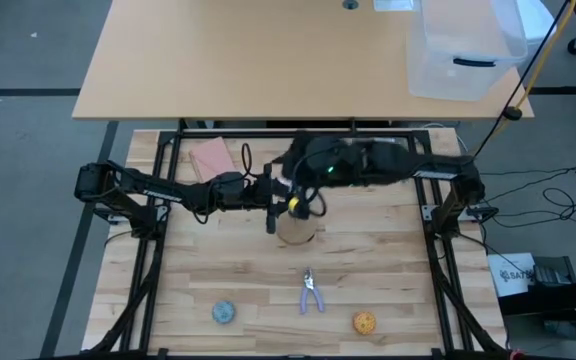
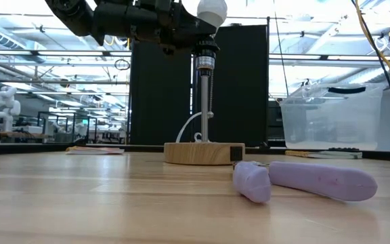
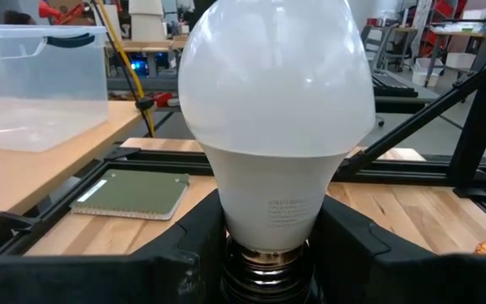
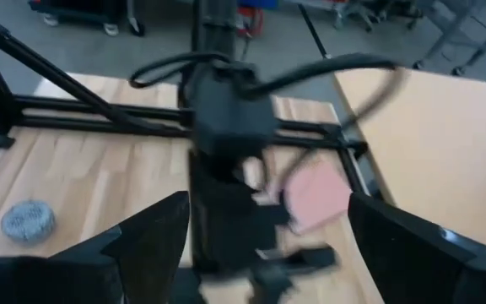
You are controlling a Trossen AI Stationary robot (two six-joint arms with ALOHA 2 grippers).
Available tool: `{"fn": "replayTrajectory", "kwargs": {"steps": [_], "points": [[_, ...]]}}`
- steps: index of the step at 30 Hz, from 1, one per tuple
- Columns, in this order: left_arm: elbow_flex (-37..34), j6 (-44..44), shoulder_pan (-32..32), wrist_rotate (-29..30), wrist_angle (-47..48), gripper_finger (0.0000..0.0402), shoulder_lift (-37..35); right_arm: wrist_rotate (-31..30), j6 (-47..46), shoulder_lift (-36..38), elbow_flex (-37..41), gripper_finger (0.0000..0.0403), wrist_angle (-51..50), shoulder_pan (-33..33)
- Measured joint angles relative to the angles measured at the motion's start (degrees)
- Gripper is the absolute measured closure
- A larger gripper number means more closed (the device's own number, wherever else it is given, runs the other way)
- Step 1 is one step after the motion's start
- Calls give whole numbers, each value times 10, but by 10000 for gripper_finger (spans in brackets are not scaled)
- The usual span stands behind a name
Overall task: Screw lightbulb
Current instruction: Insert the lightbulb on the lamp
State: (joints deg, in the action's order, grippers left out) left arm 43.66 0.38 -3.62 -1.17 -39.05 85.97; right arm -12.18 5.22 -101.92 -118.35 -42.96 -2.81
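Left gripper (image 3: 268,253) is sitting with its jaws clamped on the socket, just below the lightbulb's neck, dark fingers (image 3: 357,241) pressing both sides. In the low view the lightbulb (image 2: 212,10) is standing upright at the very top of the lamp post (image 2: 204,102), base meeting the socket (image 2: 204,64), above the round wooden stand (image 2: 204,153) in the middle of the table (image 1: 388,260). From above, the left gripper (image 1: 273,200) is reaching in from the left over the stand (image 1: 298,232). Right gripper (image 4: 264,245) is moving above it, jaws standing wide apart and holding nothing, its camera looking at the left arm's wrist. Risks, as a judgement: the grip is so close under the neck that the fingers could be rubbing the bulb while turning; a slightly tilted bulb could be cross-threading; only the grip on the socket is bracing the stand, so twisting could be dragging or tipping it; smooth glass could be slipping in the right gripper's fingers; the two arms are crowding close and could be bumping. Thread depth is hidden by the gripper. Lilac pliers (image 1: 311,293) are lying near the front, blue-grey ball (image 1: 224,312) near left, orange ball (image 1: 365,322) near right, a pink pad (image 1: 209,160) far left, all well apart from the stand.
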Motion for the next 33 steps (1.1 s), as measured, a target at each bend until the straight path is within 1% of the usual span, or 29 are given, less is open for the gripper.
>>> {"fn": "replayTrajectory", "kwargs": {"steps": [5, 9, 11, 13, 16, 20, 23, 27, 30, 33], "points": [[0, 0, 0, 0, 0, 257, 0, 0, 36, -2, 87, 88, 173, -30], [0, 0, 0, 0, 0, 257, 0, 1, 61, 7, 115, 88, 244, -44], [0, 0, 0, 0, 0, 257, 0, -13, 71, 24, 137, 88, 275, -49], [0, 0, 0, 0, 0, 257, 0, -32, 83, 52, 173, 88, 326, -53], [0, 0, 0, 0, -1, 257, 0, -41, 91, 105, 257, 88, 420, -55], [-1, 0, 0, 0, -2, 257, 0, -47, 93, 197, 400, 88, 526, -50], [-1, 0, 0, 0, -3, 257, 0, -49, 76, 273, 500, 88, 564, -42], [-1, 0, 0, 0, -3, 257, 0, -45, 18, 357, 615, 88, 567, -31], [-1, 0, 0, 0, -3, 257, 0, -45, -16, 391, 692, 88, 598, -31], [-1, 0, 0, 0, -3, 257, 0, -45, -34, 399, 757, 88, 655, -31]]}}
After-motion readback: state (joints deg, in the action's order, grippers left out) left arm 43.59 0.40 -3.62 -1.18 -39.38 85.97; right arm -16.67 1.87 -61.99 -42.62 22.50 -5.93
